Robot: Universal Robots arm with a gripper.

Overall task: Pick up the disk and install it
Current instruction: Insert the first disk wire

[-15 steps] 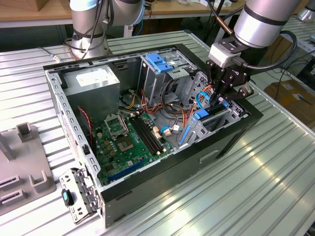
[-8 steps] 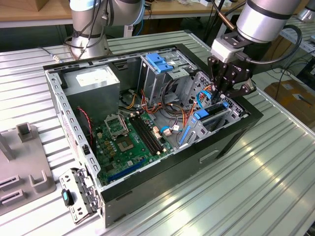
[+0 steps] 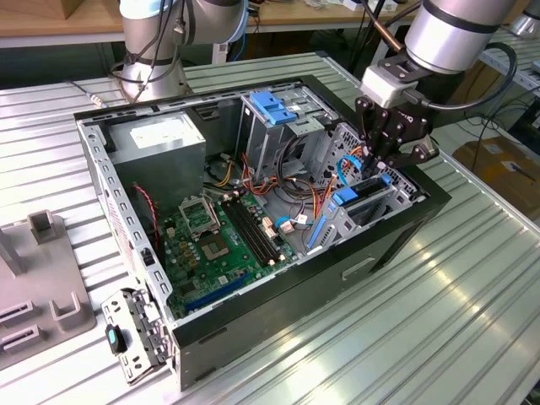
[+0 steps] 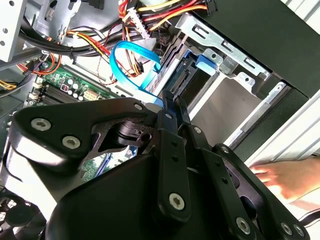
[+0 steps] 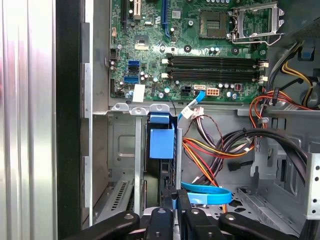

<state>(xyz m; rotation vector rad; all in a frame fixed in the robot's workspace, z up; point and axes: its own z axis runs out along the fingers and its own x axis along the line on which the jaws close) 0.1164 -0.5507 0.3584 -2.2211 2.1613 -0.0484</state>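
- Black linkage of the pincer (image 4: 170, 102) sits closest to the lens in both wrist views. Its two fingers are drawn together with hardly a gap between the tips.
- Those tips lie right at the upper edge of the disk (image 5: 161, 142); I cannot tell whether they pinch the blue carrier or only touch it.
- Standing on its edge, the disk (image 3: 363, 196) is in the metal drive bay at the exterior view's right end of the open computer case (image 3: 278, 314), its blue end tab (image 4: 206, 61) against the bay's frame.
- From the exterior view, the pincer (image 3: 377, 169) reaches down into the case from above, directly over that bay.
- Just beside the bay a light blue flat cable (image 4: 132, 62) loops past the fingers, among red, orange and yellow wires.
- Deeper in the case lies the green motherboard (image 3: 219, 245), with a grey power supply box (image 3: 160, 139) towards the exterior view's left.
- Outside the case wall, a person's hand (image 4: 282, 180) rests on the ribbed metal tabletop (image 3: 422, 321).
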